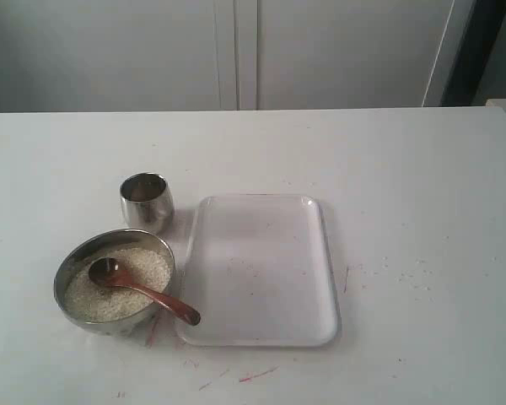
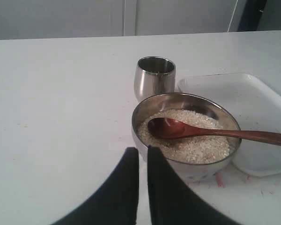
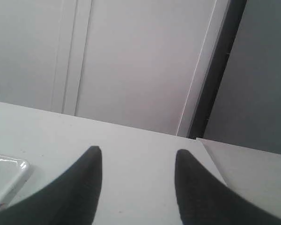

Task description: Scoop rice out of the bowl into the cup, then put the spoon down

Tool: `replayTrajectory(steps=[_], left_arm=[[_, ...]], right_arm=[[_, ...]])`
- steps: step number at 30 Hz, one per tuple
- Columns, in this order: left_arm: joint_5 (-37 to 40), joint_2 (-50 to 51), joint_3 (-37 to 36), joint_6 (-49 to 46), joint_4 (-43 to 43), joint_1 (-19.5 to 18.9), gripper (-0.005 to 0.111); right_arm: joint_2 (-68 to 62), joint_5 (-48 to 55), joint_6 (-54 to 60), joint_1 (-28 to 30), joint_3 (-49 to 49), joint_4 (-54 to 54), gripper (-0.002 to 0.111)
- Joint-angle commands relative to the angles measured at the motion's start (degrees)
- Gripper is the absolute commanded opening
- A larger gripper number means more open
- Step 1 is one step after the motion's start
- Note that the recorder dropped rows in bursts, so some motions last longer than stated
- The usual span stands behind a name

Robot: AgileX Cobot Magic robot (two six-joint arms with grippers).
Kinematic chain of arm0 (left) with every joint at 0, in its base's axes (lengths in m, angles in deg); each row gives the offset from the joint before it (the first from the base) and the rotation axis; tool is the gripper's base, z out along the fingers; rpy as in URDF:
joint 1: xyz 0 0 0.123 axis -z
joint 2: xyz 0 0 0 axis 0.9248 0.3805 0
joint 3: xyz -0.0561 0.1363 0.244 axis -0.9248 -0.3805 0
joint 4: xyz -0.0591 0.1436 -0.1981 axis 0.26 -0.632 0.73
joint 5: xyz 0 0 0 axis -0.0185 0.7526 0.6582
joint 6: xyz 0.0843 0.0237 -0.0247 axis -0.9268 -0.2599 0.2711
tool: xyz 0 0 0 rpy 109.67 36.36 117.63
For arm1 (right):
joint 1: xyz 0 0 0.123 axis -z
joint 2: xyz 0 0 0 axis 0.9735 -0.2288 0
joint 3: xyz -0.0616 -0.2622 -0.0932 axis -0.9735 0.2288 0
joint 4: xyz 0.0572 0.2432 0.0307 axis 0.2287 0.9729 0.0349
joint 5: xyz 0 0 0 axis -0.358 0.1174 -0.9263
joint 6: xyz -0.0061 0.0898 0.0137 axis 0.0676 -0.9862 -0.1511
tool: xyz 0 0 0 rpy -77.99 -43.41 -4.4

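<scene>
Across the white desk (image 1: 405, 169), the bowl (image 1: 67, 261) of rice (image 1: 143, 266) sat with the cup (image 1: 147, 201) just beside at one o'clock and the spoon (image 1: 148, 294) lying handle toward four o'clock, so the left fingers (image 2: 126, 187), nearly pressed together, would best spread and pinch that handle near its end, while the right fingers (image 3: 84, 187) hung spread, empty.
</scene>
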Motion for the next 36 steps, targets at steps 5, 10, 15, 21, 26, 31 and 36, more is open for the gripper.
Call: replayTrajectory(steps=[5, 10, 15, 21, 26, 31, 36], left_arm=[[-0.2, 0.4, 0.4, 0.0, 0.6, 0.3, 0.014], [-0.2, 0.4, 0.4, 0.0, 0.6, 0.3, 0.014], [-0.2, 0.4, 0.4, 0.0, 0.6, 0.3, 0.014], [-0.2, 0.4, 0.4, 0.0, 0.6, 0.3, 0.014], [-0.2, 0.4, 0.4, 0.0, 0.6, 0.3, 0.014], [-0.2, 0.4, 0.4, 0.0, 0.6, 0.3, 0.014], [-0.2, 0.4, 0.4, 0.0, 0.6, 0.3, 0.014]], right_arm=[[0.1, -4.0, -0.7, 0.2, 0.4, 0.0, 0.046], [0.1, -8.6, -8.6, 0.2, 0.4, 0.0, 0.046], [0.1, -9.9, -20.2, 0.2, 0.4, 0.0, 0.046], [0.1, -13.7, -28.3, 0.2, 0.4, 0.0, 0.046], [0.1, -14.9, -28.3, 0.2, 0.4, 0.0, 0.046], [0.1, -14.7, -28.3, 0.2, 0.4, 0.0, 0.046], [0.1, -15.2, -28.3, 0.2, 0.4, 0.0, 0.046]])
